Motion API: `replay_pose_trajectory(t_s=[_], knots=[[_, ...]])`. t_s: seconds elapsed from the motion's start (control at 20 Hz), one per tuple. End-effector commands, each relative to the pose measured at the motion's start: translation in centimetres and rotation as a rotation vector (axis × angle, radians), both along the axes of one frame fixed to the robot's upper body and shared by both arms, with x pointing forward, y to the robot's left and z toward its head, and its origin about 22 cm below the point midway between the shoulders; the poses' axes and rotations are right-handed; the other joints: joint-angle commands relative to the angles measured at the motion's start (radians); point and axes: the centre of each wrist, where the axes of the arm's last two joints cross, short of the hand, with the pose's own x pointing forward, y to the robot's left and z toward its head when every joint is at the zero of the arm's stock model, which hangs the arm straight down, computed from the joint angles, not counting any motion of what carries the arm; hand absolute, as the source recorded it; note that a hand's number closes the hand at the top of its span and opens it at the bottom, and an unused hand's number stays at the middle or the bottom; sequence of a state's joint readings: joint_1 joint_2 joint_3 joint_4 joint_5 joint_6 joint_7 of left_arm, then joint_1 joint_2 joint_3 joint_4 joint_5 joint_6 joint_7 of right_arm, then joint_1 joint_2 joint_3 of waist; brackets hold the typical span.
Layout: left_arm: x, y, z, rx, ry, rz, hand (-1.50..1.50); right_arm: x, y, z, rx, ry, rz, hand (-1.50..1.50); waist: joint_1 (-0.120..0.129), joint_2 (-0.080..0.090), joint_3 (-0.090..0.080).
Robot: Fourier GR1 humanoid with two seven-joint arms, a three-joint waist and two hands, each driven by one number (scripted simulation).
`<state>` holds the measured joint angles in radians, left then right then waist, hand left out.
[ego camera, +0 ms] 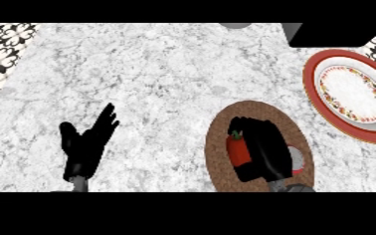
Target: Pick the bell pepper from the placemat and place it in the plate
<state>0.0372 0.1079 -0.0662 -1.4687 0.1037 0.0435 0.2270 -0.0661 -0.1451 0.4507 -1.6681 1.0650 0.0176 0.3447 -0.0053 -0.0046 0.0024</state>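
A red bell pepper with a green stem lies on the round brown placemat at the lower right. My right hand covers the pepper's right side, fingers curled round it, so only its left part shows. The red-rimmed white plate with a patterned inner ring sits at the right edge, apart from the placemat. My left hand rests open at the lower left, fingers up.
A dark box stands at the back right, just behind the plate, with a grey object at the back edge. A patterned tile strip runs along the far left. The counter is marble.
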Motion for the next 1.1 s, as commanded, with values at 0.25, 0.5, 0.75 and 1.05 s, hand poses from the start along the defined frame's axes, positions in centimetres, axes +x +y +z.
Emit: replay_pose_trajectory(t_s=[0.25, 0.5, 0.75, 1.05], knots=[[1.5, 0.2, -0.3, 0.007, 0.022, 0.031, 0.0, -6.0, 0.0, 3.8, 0.17, -0.318, -0.184, 1.5, -0.019, 0.001, -0.003], [0.4, -1.1, 0.1, -0.003, 0.004, 0.005, 0.0, -6.2, -2.2, 4.7, 0.324, -0.396, -0.343, 1.5, -0.004, 0.003, -0.002], [1.4, 1.3, 0.2, 0.007, 0.02, 0.007, 0.0, -6.5, -5.3, 5.4, 0.462, -0.445, -0.463, 1.5, -0.005, 0.005, -0.002], [0.3, -0.9, 0.0, 0.006, 0.02, -0.001, 0.0, -3.9, -11.0, 3.7, 0.604, -0.52, -0.563, 1.5, 0.002, 0.005, -0.001]])
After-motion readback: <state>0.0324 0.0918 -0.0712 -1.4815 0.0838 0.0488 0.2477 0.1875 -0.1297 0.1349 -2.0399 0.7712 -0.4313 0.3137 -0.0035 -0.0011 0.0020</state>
